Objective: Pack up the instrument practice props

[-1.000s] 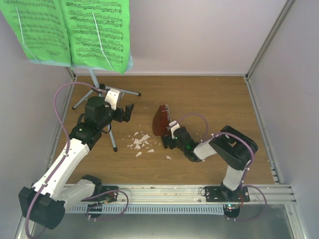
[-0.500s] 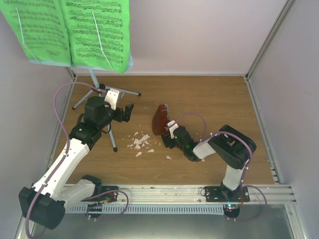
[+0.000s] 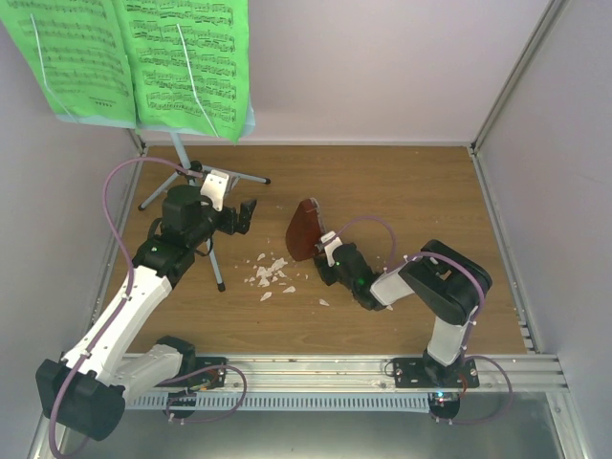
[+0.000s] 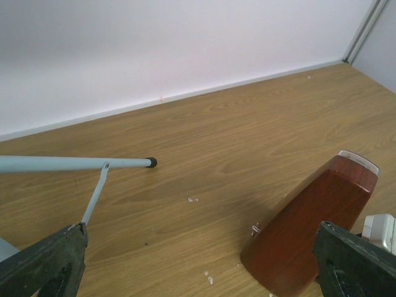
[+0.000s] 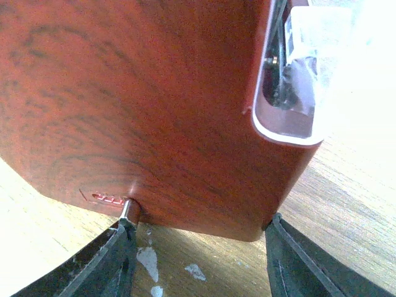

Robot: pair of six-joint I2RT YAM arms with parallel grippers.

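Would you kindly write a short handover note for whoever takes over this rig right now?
Left end effector: open, empty, beside the music stand legs.
Right end effector: low at the metronome base, one finger on either side; a firm grip cannot be confirmed.
Things: the metronome leans mid-table, next to white crumbs. The music stand is up at the far left, with the green sheet music on it.
Done: nothing packed yet.
Left: secure and pack the metronome, then the sheet music and the stand.
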